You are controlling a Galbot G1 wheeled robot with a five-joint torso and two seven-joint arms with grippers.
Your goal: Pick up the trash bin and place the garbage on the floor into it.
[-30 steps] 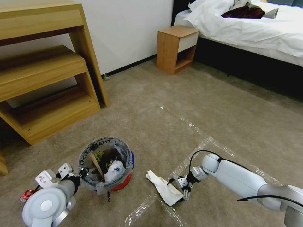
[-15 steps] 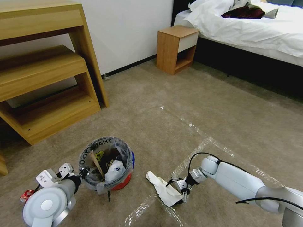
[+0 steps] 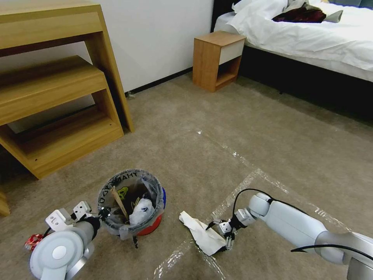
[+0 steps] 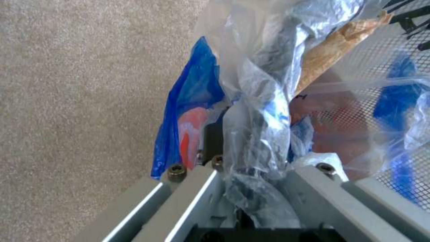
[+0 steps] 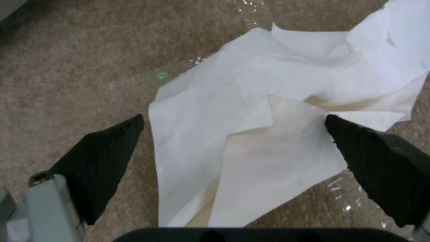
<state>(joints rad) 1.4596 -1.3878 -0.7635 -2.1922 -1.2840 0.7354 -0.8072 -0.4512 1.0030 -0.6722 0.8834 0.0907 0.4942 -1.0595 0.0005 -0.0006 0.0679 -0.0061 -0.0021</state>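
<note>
R gripper [image 3: 220,233] has edged lower and nearer over the paper [image 3: 202,233]. Bin [image 3: 131,203] shifted slightly w/ L arm.

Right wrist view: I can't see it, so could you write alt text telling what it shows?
The right gripper is open, its two black fingertips straddling a crumpled white paper that lies flat on the beige carpet floor. Neither fingertip has closed on the sheet. A strip of shiny clear tape crosses the carpet beside the paper.

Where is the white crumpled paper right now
In the head view the white crumpled paper lies on the carpet right of the trash bin, across a tape line, between the open right gripper fingers.
</note>
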